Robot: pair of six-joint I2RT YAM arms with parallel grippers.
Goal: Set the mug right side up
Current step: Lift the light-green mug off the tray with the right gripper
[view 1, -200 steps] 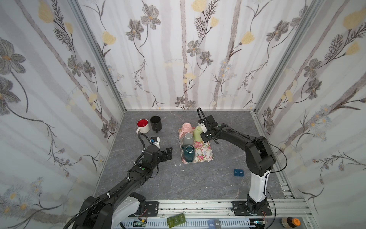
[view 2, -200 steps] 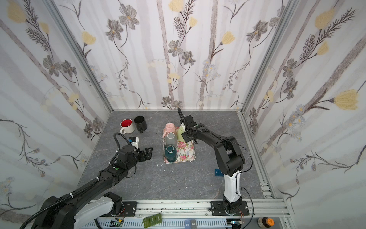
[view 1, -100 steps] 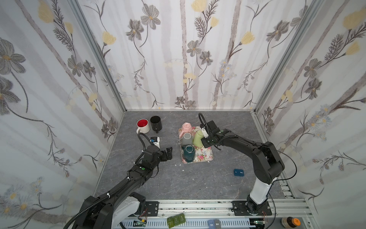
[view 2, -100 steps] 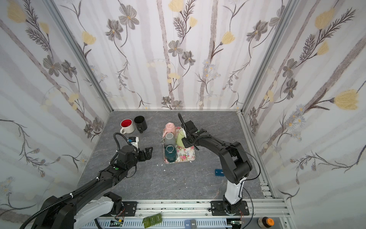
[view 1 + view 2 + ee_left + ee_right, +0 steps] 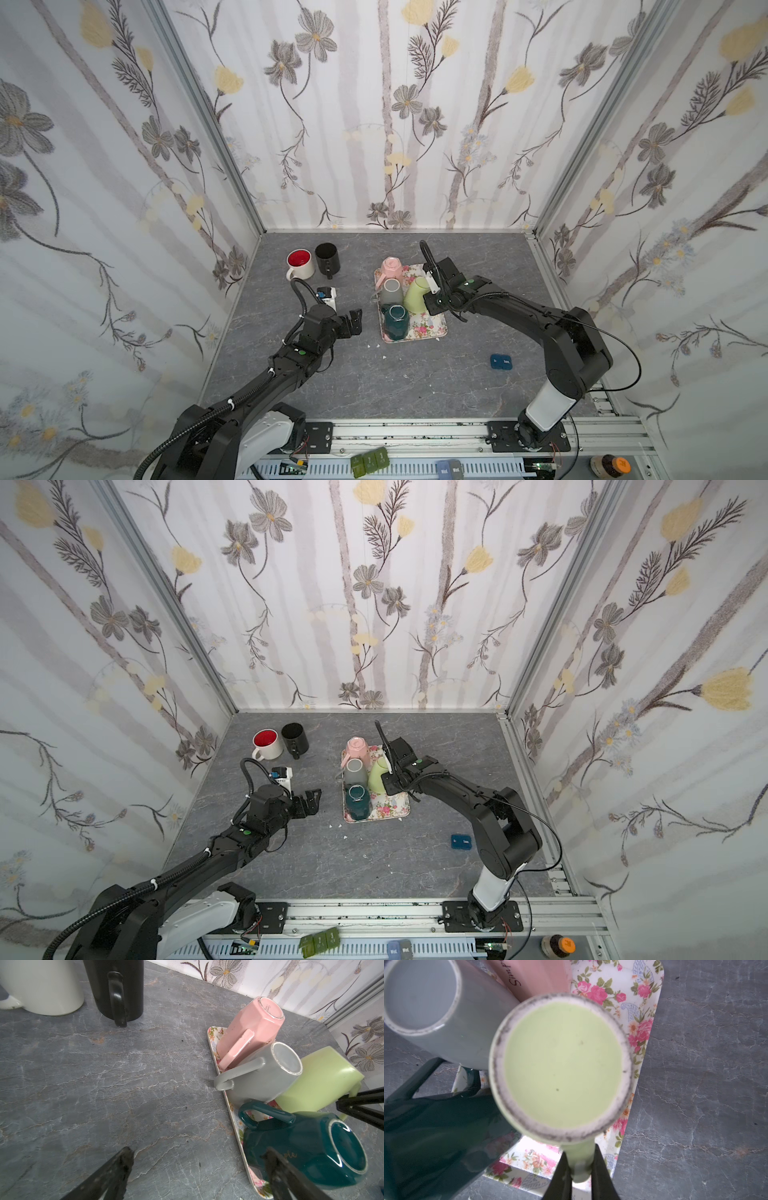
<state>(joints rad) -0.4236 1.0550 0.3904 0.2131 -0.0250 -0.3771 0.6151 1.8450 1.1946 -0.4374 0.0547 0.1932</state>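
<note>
Green mug: we see it tilted, base up, over the floral tray, near mid-frame in both top views.
Right gripper: closed on the mug's handle.
Left gripper: jaws wide apart, holding nothing, left of the tray.

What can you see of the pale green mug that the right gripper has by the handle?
The pale green mug looks like plain glossy ceramic, with a smudged, whitish unglazed ring round its base. It is upside down and tilted, base uppermost, over the floral tray. The right gripper is shut on its handle. It sits close beside the grey mug. Its mouth is hidden, so whether it rests on the tray cannot be told.
</note>
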